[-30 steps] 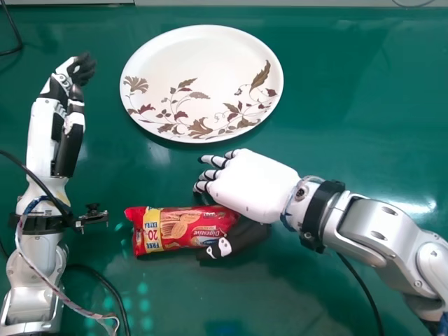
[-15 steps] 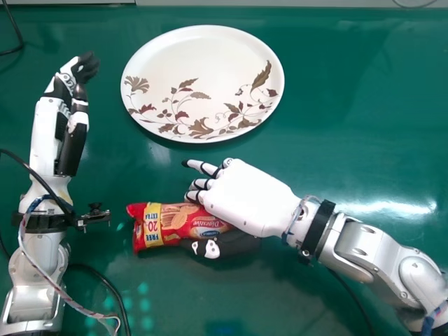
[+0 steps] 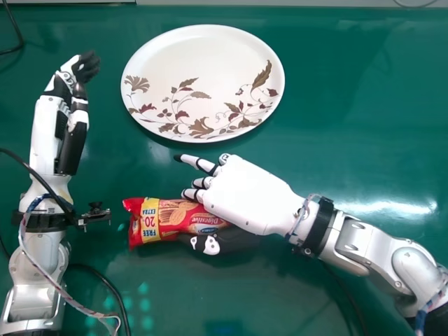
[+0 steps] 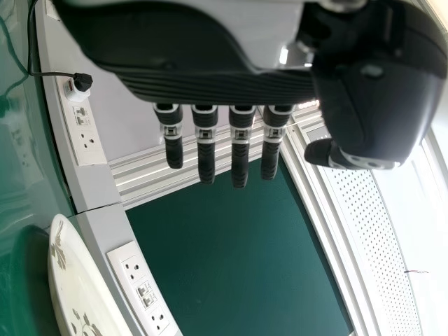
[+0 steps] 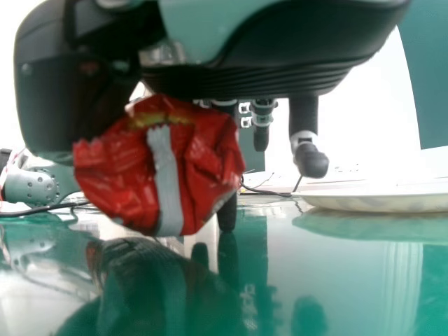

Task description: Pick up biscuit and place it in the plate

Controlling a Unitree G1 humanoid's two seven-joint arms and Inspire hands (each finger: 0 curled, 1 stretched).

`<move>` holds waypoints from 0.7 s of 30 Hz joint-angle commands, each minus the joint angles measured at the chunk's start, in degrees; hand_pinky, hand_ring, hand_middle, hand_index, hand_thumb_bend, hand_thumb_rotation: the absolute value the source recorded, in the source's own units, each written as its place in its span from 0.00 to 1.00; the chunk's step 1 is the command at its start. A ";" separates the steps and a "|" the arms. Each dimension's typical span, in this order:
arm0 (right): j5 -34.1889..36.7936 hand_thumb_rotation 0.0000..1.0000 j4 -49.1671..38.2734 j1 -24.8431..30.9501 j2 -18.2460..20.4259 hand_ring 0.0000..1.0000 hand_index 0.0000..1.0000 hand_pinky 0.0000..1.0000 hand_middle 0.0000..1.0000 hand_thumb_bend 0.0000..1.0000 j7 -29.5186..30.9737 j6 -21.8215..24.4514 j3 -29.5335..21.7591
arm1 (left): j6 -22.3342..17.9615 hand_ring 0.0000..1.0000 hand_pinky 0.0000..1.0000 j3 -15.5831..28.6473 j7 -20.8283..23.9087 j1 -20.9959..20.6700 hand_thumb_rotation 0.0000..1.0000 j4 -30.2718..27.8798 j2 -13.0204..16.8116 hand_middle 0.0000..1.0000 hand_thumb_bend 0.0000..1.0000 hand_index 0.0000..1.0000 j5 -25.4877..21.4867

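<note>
The red biscuit packet (image 3: 171, 220) lies at the lower middle of the head view, in front of the plate (image 3: 199, 63). My right hand (image 3: 248, 196) comes over its right end, thumb along the near side and fingers on the far side, holding it. In the right wrist view, the packet's crumpled end (image 5: 164, 171) sits between the thumb and fingers of my right hand (image 5: 280, 63), low over the table's reflection; any gap beneath is hard to judge. My left hand (image 3: 75, 73) is open at the left; its fingers hang straight in the left wrist view (image 4: 203, 84).
The plate's rim (image 5: 378, 201) stands beyond the packet in the right wrist view. Black cables (image 3: 105, 280) run over the green table (image 3: 350, 84) near my left forearm. Wall sockets (image 4: 143, 290) line the panel behind the table.
My right hand has turned a little and closed in around the packet, its thumb shifting left along it. The packet has tilted slightly, its left end a little farther from me. My left arm has barely moved.
</note>
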 commanded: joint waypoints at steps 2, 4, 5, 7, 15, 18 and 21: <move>-0.28 0.00 0.84 1.17 -1.15 0.42 0.47 0.06 0.49 0.52 0.48 -0.80 -0.11 | -0.56 0.87 0.91 -0.38 0.28 1.30 0.08 0.94 -0.45 0.88 0.18 0.89 0.27; 0.30 0.00 0.37 1.28 -1.28 0.42 0.47 0.06 0.49 0.52 1.45 -0.71 -0.31 | -0.40 0.87 0.91 -0.40 0.24 1.41 0.09 0.78 -0.50 0.87 0.19 0.89 0.21; 0.49 0.00 0.25 1.33 -1.26 0.42 0.47 0.06 0.49 0.52 1.37 -0.77 -0.47 | -0.41 0.87 0.91 -0.42 0.22 1.39 0.09 0.79 -0.53 0.88 0.19 0.89 0.13; 0.67 0.00 -0.14 1.51 -1.26 0.42 0.47 0.07 0.49 0.52 1.32 -0.74 -0.82 | -0.31 0.88 0.92 -0.45 0.21 1.44 0.09 0.63 -0.55 0.88 0.18 0.89 0.21; 2.90 0.00 -4.41 2.07 -2.21 0.43 0.47 0.08 0.49 0.52 4.62 0.24 -3.57 | -0.18 0.88 0.93 -0.40 -0.03 2.18 0.07 0.15 -0.51 0.88 0.18 0.90 -0.02; 4.87 0.00 -7.43 2.37 -2.19 0.39 0.50 0.09 0.44 0.51 5.89 1.26 -6.51 | 0.06 0.88 0.93 -0.24 0.02 2.46 0.05 0.00 -0.42 0.88 0.19 0.89 0.07; 7.54 0.00 -10.02 1.81 -2.34 0.42 0.48 0.09 0.48 0.52 7.90 2.34 -9.50 | 0.18 0.89 0.94 -0.16 -0.02 2.59 0.06 0.26 -0.23 0.88 0.20 0.90 0.09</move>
